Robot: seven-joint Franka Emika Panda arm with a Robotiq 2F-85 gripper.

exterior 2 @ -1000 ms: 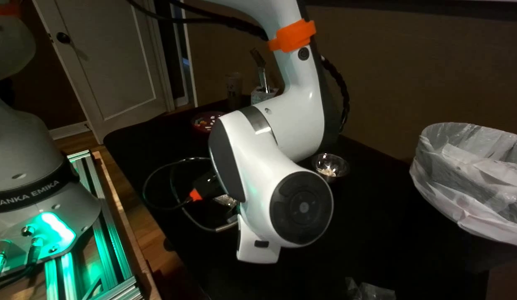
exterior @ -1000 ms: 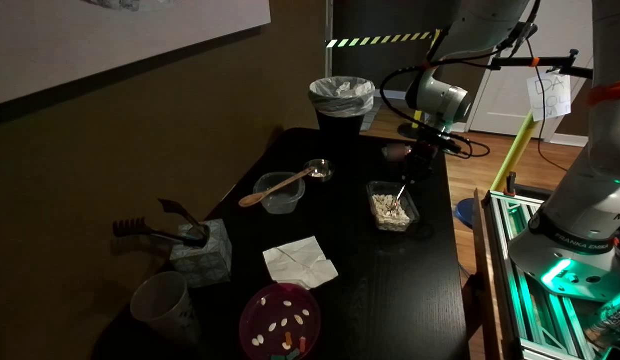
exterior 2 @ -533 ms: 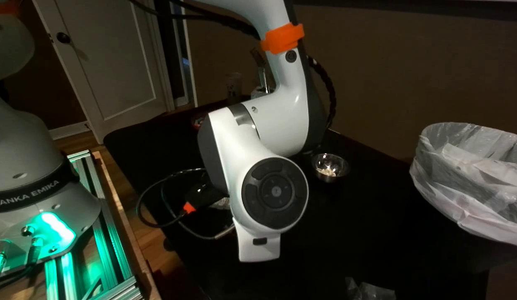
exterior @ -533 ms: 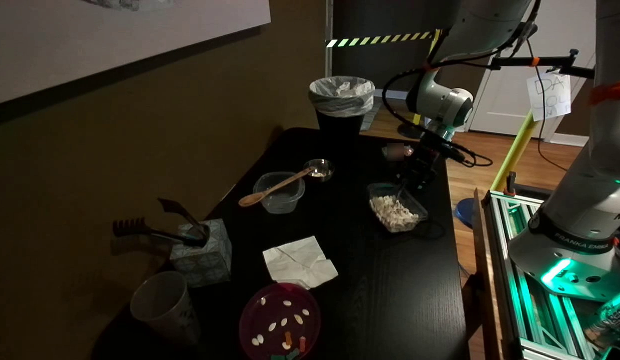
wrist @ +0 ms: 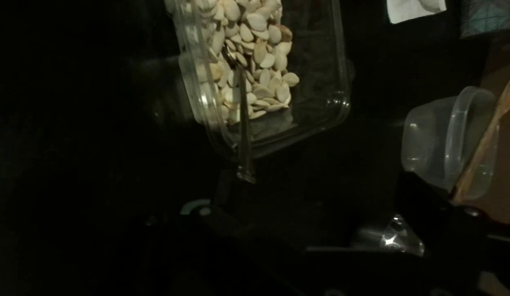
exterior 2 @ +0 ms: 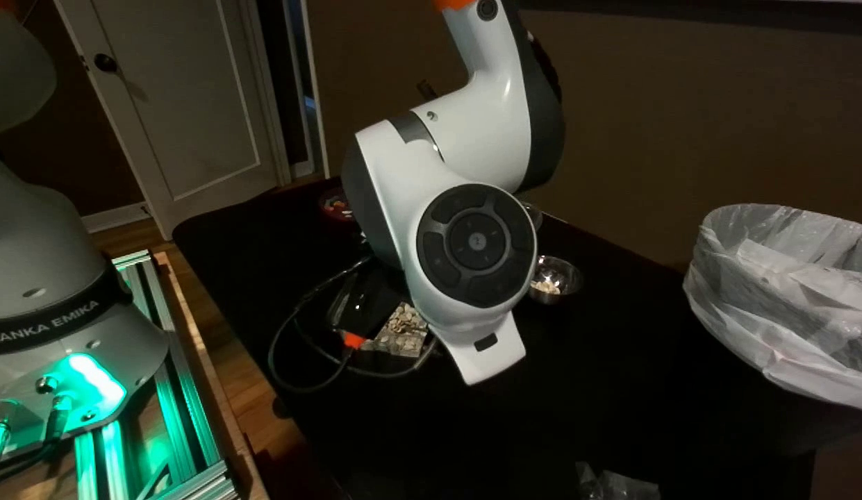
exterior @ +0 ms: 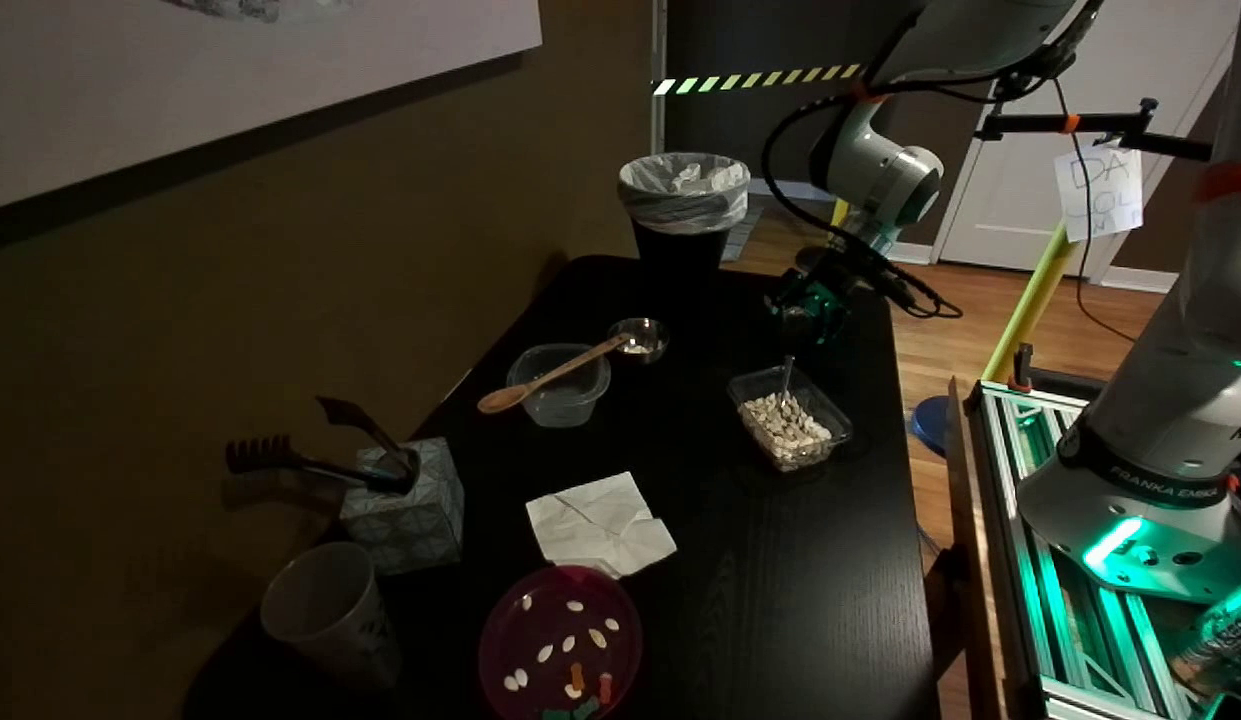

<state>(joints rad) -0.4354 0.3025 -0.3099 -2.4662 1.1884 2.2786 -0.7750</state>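
Item: utensil point(wrist: 244, 123), slim, metallic; lower end among pale seeds point(wrist: 261, 53), handle leaning out over a corner of a clear tub point(wrist: 340, 57) that stands on the bench point(exterior: 780, 600). Probably a spoon, though the wrist view is too dim to be sure.

Item: hand point(wrist: 316, 181); fingers point(wrist: 423, 201) spread well apart, nothing pinched. Position: near the handle's free end, which lies closer to the finger at the left of the wrist view.

Handling note, by judgement: best kept wide until the handle sits midway and square between the fingers; a one-sided nudge could drag the tub or flick seeds over its rim. Slow travel along the handle's line suits an approach or a withdrawal alike. Any squeeze wants firmness, the handle being narrow and apt to twist.

Markings: base collar point(exterior: 1165, 490), lettered FRANKA EMIKA; paper sheet point(exterior: 1100, 190), handwritten, "DA" on top, remainder unreadable; cup point(exterior: 320, 620), dark print, illegible. Tub and utensil: no label seen.
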